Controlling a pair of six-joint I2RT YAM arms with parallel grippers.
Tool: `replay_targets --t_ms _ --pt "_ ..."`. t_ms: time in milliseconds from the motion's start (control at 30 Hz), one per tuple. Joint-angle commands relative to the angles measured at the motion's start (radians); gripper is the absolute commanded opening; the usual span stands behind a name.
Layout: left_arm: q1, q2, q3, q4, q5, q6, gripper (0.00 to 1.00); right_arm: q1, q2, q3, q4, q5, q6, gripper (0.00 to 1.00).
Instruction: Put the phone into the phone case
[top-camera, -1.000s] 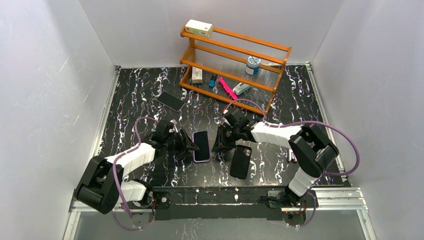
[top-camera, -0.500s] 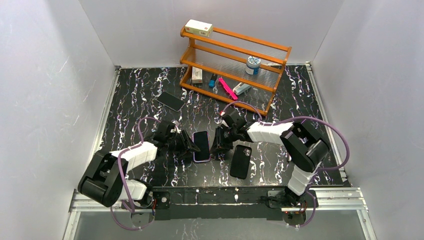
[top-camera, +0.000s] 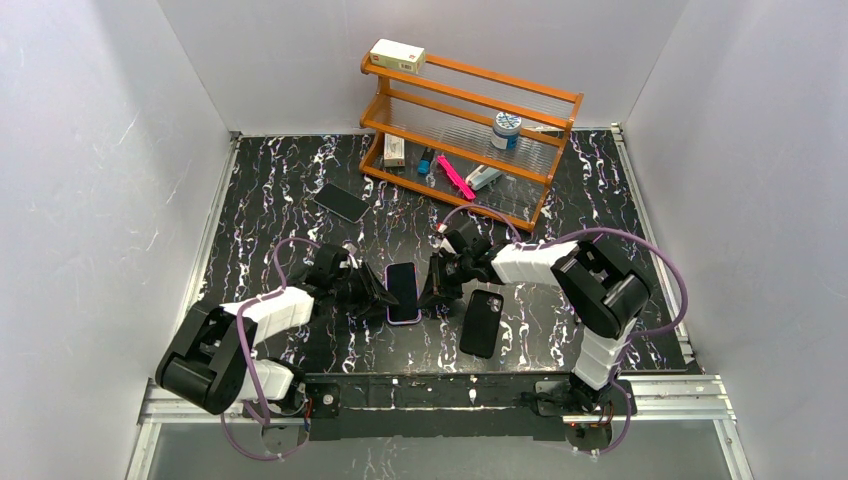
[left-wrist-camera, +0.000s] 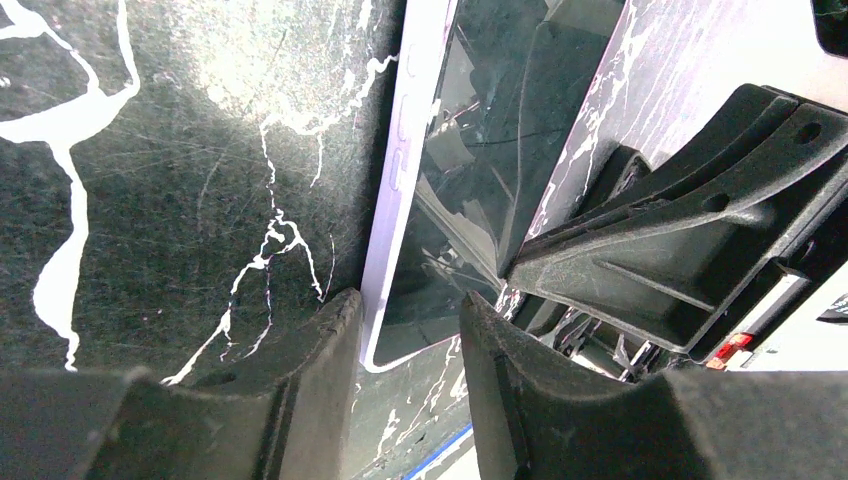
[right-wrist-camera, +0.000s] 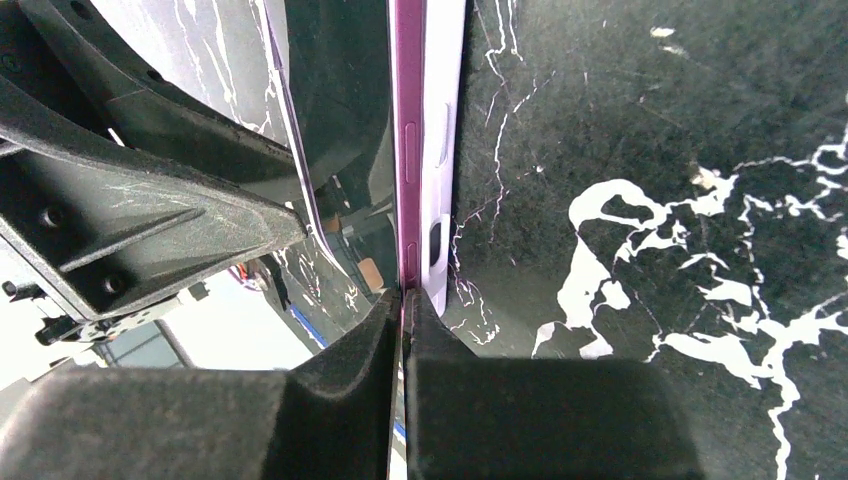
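The plain black phone (top-camera: 341, 202) lies flat at the back left, far from both grippers. The matte black phone case (top-camera: 481, 322) with a camera cutout lies near the front, right of centre. Between the grippers lies a lavender-edged phone (top-camera: 403, 292). My left gripper (top-camera: 378, 290) is open at its left side, and in the left wrist view (left-wrist-camera: 410, 310) the jaws stand apart around that phone's (left-wrist-camera: 450, 200) near corner. My right gripper (top-camera: 431, 291) is at its right side. In the right wrist view (right-wrist-camera: 403, 300) it is shut on that phone's purple edge (right-wrist-camera: 408, 150).
A wooden rack (top-camera: 470, 120) stands at the back with a box, a jar, a pink pen and small items on it. White walls enclose the black marbled table (top-camera: 280, 190) on three sides.
The right gripper has shut on the edge of the lavender-edged phone, and the left has narrowed but is still open. The black phone and the case have not moved.
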Motion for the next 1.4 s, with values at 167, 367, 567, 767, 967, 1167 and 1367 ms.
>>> replay_targets --t_ms 167,367,567,767,967,1167,1367 --pt "-0.073 -0.015 -0.012 0.045 0.009 -0.059 0.33 0.03 0.067 0.019 0.152 -0.086 0.028 0.09" --pt "-0.075 -0.098 0.039 -0.111 -0.108 -0.034 0.39 0.029 -0.042 0.006 0.017 0.071 0.033 0.15" --pt "-0.055 -0.097 0.173 -0.311 -0.17 0.034 0.51 0.021 -0.171 -0.009 -0.052 0.186 0.018 0.37" --pt "0.078 -0.059 0.179 -0.258 -0.039 0.038 0.53 0.001 -0.161 -0.018 0.005 0.181 0.017 0.54" --pt "0.121 0.029 0.202 -0.235 0.034 0.108 0.53 0.001 -0.107 -0.018 0.101 0.146 0.032 0.76" --pt "0.128 0.097 0.19 -0.198 0.066 0.132 0.49 0.001 -0.041 -0.012 0.163 0.111 0.055 0.81" --pt "0.129 0.145 0.11 -0.068 0.146 0.088 0.42 0.007 0.006 -0.008 0.189 0.121 0.081 0.88"
